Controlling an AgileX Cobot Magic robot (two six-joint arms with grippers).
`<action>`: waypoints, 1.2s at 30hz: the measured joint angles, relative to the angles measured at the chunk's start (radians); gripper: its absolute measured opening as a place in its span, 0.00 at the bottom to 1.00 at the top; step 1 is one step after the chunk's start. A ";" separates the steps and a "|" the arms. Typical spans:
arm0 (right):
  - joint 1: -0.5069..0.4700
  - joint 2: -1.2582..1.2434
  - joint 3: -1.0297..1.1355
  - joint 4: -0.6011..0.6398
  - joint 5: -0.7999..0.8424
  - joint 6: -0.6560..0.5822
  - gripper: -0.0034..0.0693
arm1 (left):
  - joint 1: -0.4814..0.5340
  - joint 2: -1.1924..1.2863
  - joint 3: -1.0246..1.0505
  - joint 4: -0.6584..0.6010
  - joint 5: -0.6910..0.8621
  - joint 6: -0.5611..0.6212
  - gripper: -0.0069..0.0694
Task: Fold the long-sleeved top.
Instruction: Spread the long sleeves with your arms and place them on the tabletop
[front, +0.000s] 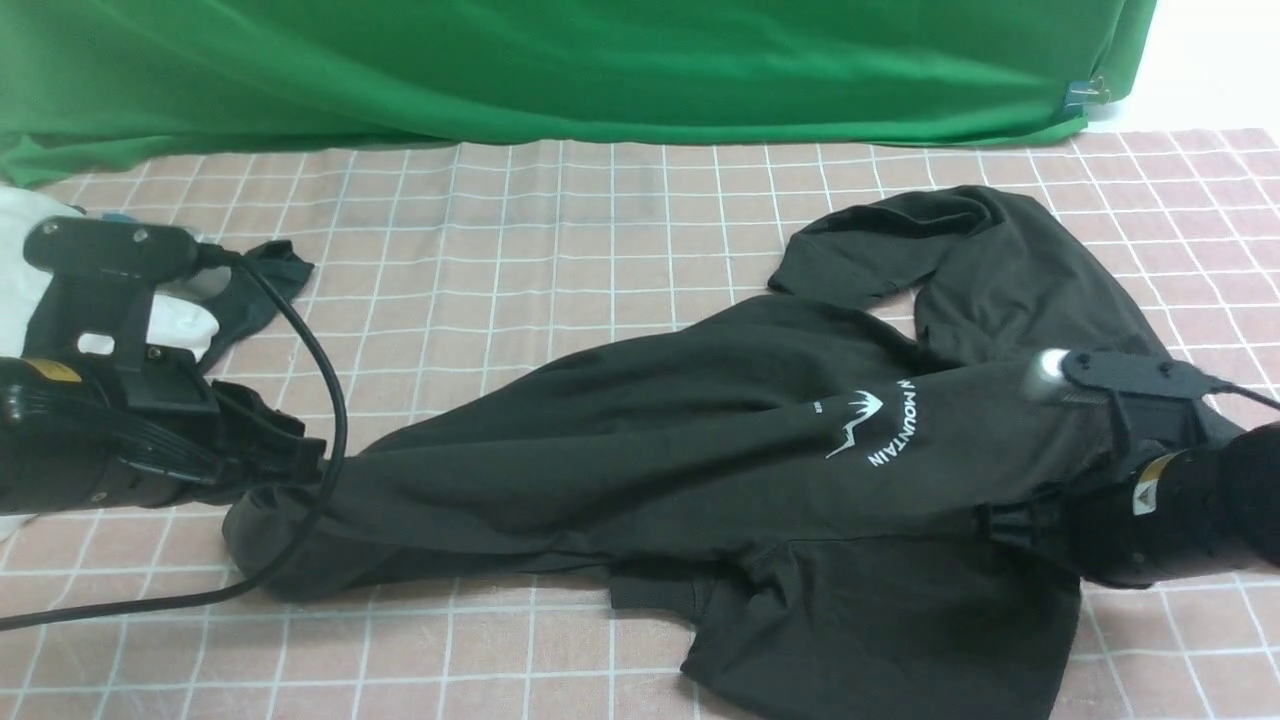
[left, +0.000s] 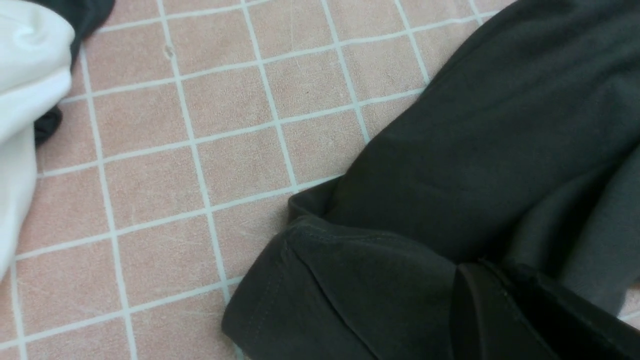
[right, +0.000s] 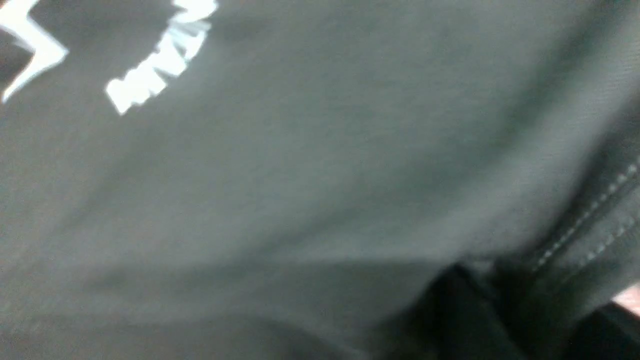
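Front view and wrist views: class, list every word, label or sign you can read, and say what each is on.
"MOUNTAIN": white print on the top, beside a white peak logo.
"N": end of another word beside it, the rest hidden.
Small white mark on the top: too small to read.
Yellow left-arm sticker and right-arm sticker: too small to read.
Right wrist view: the print is blurred, unreadable.

Right wrist view blurred — right claw (front: 1000, 522) tips hidden in long-sleeved top (front: 700, 440) folds.
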 joint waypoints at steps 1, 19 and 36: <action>0.001 0.000 0.000 0.000 0.002 -0.003 0.25 | 0.000 0.000 0.000 0.000 0.001 0.000 0.12; 0.011 -0.785 -0.437 -0.106 0.658 -0.141 0.12 | 0.000 -0.211 -0.244 0.015 0.205 0.005 0.12; 0.011 -0.815 -0.358 -0.356 0.938 -0.103 0.12 | -0.453 -0.109 0.098 -0.065 0.185 0.005 0.19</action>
